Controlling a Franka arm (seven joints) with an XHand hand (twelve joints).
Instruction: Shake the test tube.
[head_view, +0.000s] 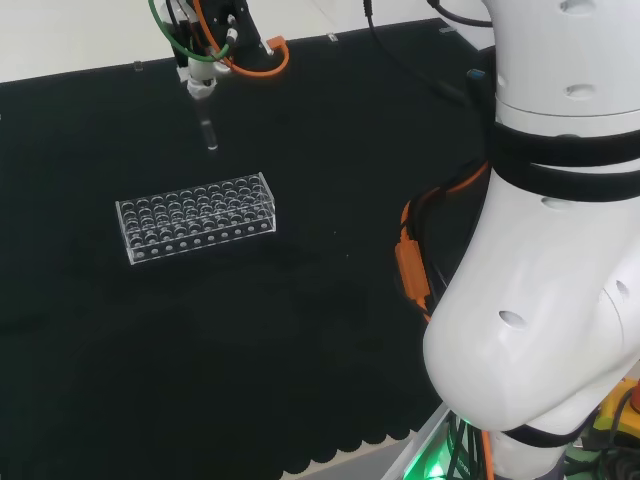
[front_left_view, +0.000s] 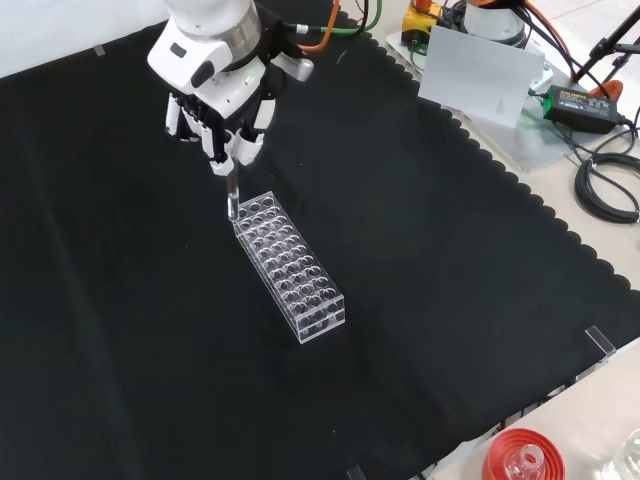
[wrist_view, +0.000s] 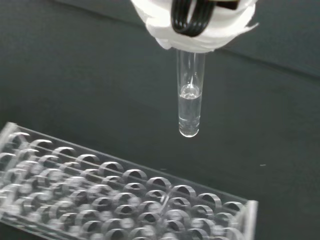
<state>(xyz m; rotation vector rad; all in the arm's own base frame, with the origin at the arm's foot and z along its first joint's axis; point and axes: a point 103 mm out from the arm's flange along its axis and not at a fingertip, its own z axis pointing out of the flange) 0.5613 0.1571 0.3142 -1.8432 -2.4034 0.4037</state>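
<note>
Test tube (wrist_view: 190, 102), clear, upright, some clear liquid, pinched by fingers (wrist_view: 200, 30)

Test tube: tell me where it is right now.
The test tube hangs upright from the hand, clear of the cloth; in the front view it sits just above the far end of the clear rack.

The rack (head_view: 196, 218) lies on the bench (head_view: 300, 340). In the head view the hand (head_view: 203, 75) hangs beyond the rack, the test tube (head_view: 209, 133) hanging from its fingers above the cloth. In the front view the tube's lower end sits just beside the rack's upper-left end.
</note>
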